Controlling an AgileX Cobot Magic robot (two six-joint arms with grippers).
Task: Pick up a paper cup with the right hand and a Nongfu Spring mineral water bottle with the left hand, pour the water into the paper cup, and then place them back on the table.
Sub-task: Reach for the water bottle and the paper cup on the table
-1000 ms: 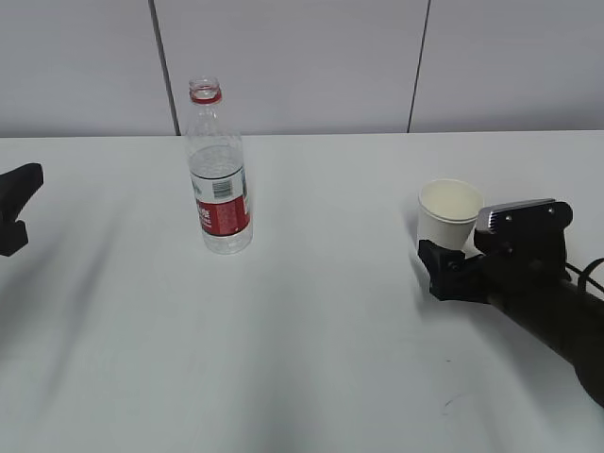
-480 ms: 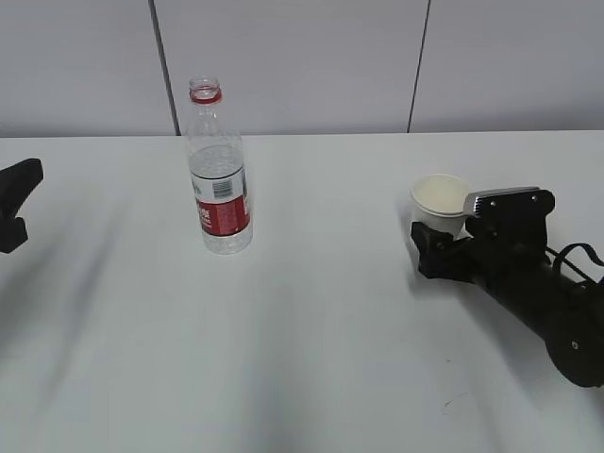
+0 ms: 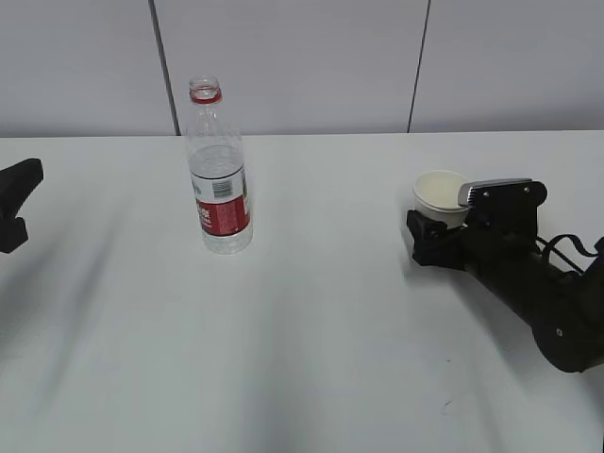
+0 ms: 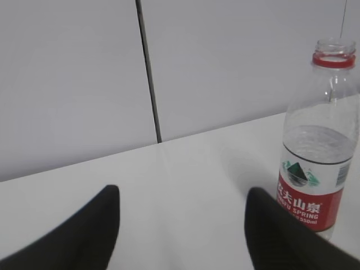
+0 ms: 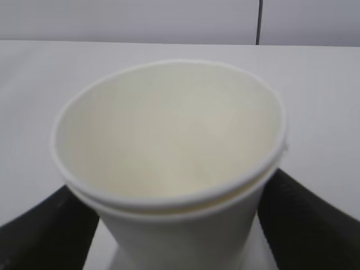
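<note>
White paper, rolled at the rim and cream inside: the paper cup [image 3: 441, 196] stands upright between the two black fingers of the right claw [image 3: 436, 241], which sits low on the right side of the tabletop [image 3: 311, 340]. In the right wrist view the cup [image 5: 171, 185] fills the space between the fingers [image 5: 48, 228], one on each side of its lower wall, and its rim looks slightly pressed out of round, with a doubled edge at the front. The right claw is open around the cup; whether the cup's base touches the tabletop cannot be told. Behind the claw, the silver-grey wrist block [image 3: 493, 190] lies just beside the cup's rim, and the black arm [image 3: 538, 293] slants away toward the lower right with a looping cable [image 3: 571, 247] next to it.

The Nongfu Spring mineral water bottle [image 3: 217, 170] stands upright and uncapped, well apart from the right claw, far off to its left. The left claw [image 3: 17, 203] shows only as a black tip at the left edge of the exterior view, apart from the bottle. In the left wrist view its two fingers [image 4: 90, 230] are spread wide with nothing between them, and the bottle [image 4: 319, 146] stands ahead and to the right of that claw, past its right finger, with the red neck ring and red-and-white label clear. A grey panelled wall [image 3: 302, 57] rises behind the tabletop.
</note>
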